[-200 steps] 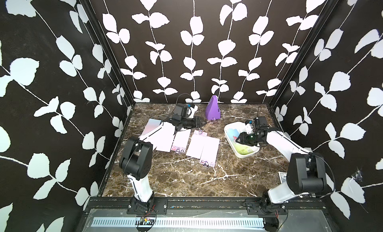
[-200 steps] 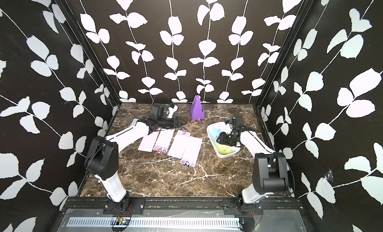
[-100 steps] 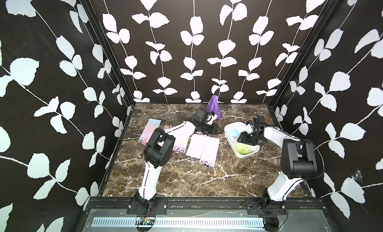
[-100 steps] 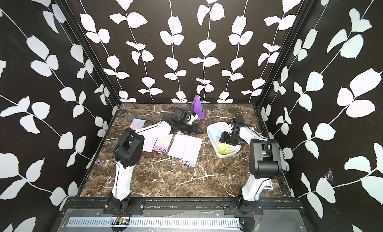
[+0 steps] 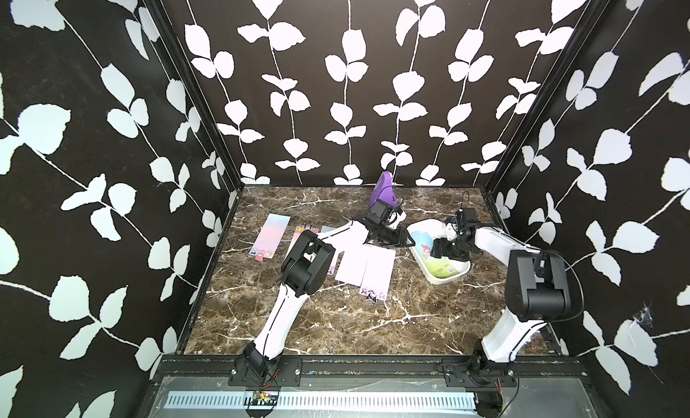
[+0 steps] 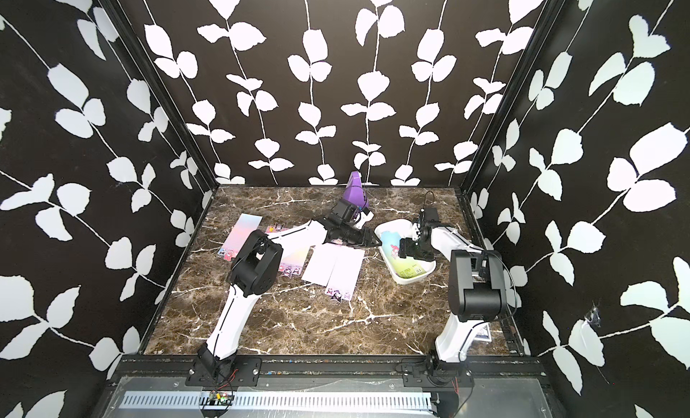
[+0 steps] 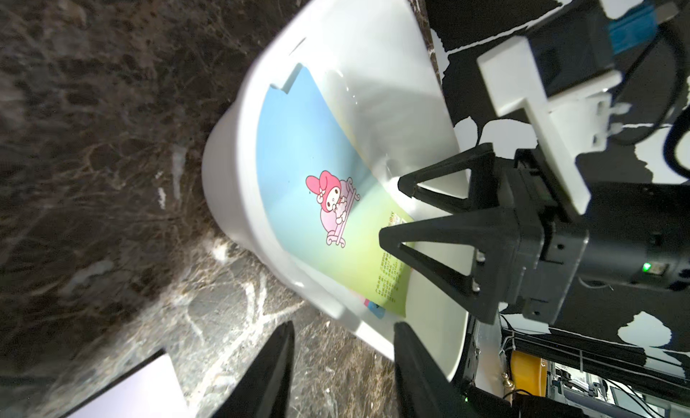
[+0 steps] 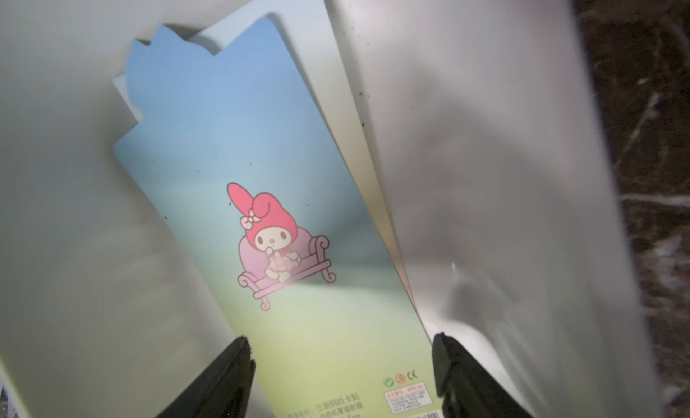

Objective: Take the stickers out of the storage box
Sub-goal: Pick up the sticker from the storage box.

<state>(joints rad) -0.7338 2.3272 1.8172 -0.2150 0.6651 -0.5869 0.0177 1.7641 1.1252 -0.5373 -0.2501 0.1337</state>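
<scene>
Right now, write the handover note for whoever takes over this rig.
The left gripper is open and empty, beside the storage box.
The right gripper is open over the blue-green sticker sheet in the box, not gripping it.
Done: several stickers lie flat on the table.
Left: lift out that sheet and anything under it.

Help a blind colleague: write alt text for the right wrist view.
A blue-to-green sticker sheet showing a pink-hooded cartoon character lies inside the white storage box. The right gripper, open, frames its printed end.
</scene>
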